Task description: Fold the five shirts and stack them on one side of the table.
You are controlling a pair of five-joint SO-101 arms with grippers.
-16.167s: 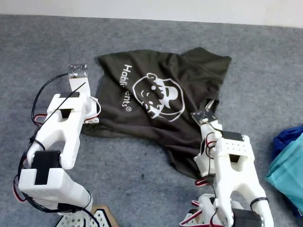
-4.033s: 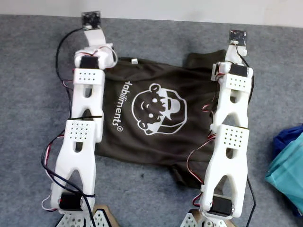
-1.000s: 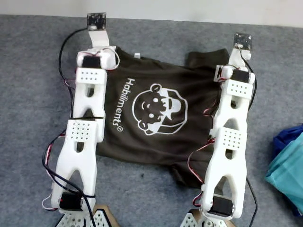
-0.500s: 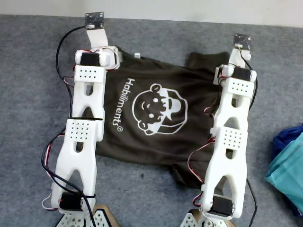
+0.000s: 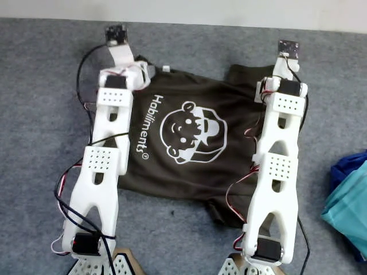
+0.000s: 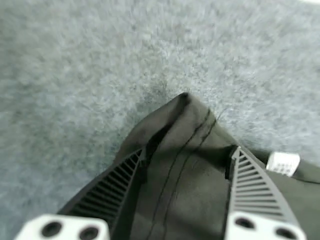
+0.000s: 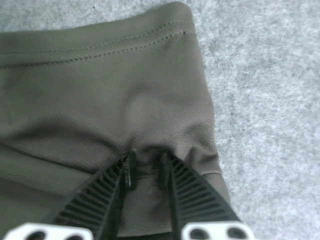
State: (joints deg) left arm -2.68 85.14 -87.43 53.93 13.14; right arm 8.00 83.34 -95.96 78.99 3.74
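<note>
- L jaws: open wide, one finger (image 6: 116, 187) on each side of a raised fold of the shirt (image 6: 190, 160). Cloth lies btwn them, not pinched.
- The fold ends in a corner that points away from the jaws and rests on the grey worktop (image 6: 75, 75). A white label (image 6: 282, 162) sits just beside the other finger.
- R jaws: part open on the shirt. The fingertips (image 7: 129, 175) stand slightly apart around a small pucker of cloth a bit in from a stitched hem. The hem's corner lies past the tips, w/ bare worktop beside it.
- L arm (image 5: 106, 149): in the high view it's stretched out along the shirt's left edge, wrist at the far-left corner, nr the label.
- R arm (image 5: 278, 154): stretched along the shirt's right edge, wrist at the far-right part by the sleeve (image 5: 246, 71).
- Shirt: dark olive, spread mostly flat btwn the 2 arms at approx mid-worktop, white print (image 5: 192, 130) face up. Its near edge is bunched beside R arm's base.
- Blue cloth (image 5: 347, 163) + teal cloth (image 5: 350, 212): heaped at the worktop's right edge, touching each other and well apart from the shirt. Can't tell if folded.
- Pale strip (image 5: 229, 11) runs along the worktop's far edge.
</note>
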